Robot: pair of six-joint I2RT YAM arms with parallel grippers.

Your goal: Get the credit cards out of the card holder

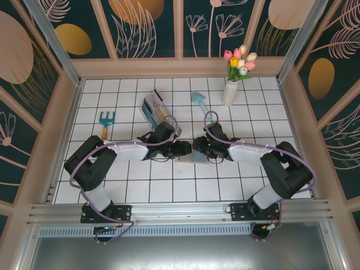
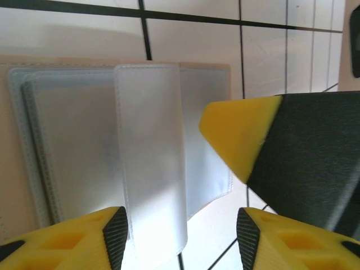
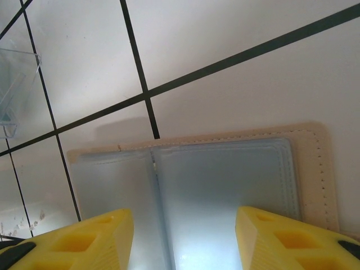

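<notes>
The card holder point(image 1: 187, 159) lies open on the tiles between my two grippers, tan outside and blue-grey inside. In the left wrist view a pale inner sleeve point(image 2: 152, 157) of the card holder point(image 2: 62, 146) stands up from it. My left gripper point(image 2: 180, 236) is open just above that sleeve's near end. A yellow finger of the right gripper point(image 2: 239, 132) hangs over the holder's right side. In the right wrist view my right gripper point(image 3: 183, 239) is open over the holder's blue-grey pockets point(image 3: 225, 185). The credit cards are hidden.
A clear acrylic rack point(image 1: 153, 109) stands behind the left gripper point(image 1: 183, 149), and its corner point(image 3: 14, 84) is in the right wrist view. A blue rake point(image 1: 106, 120), a blue shovel point(image 1: 198, 100) and a vase of tulips point(image 1: 230, 90) sit farther back. Wooden walls enclose the table.
</notes>
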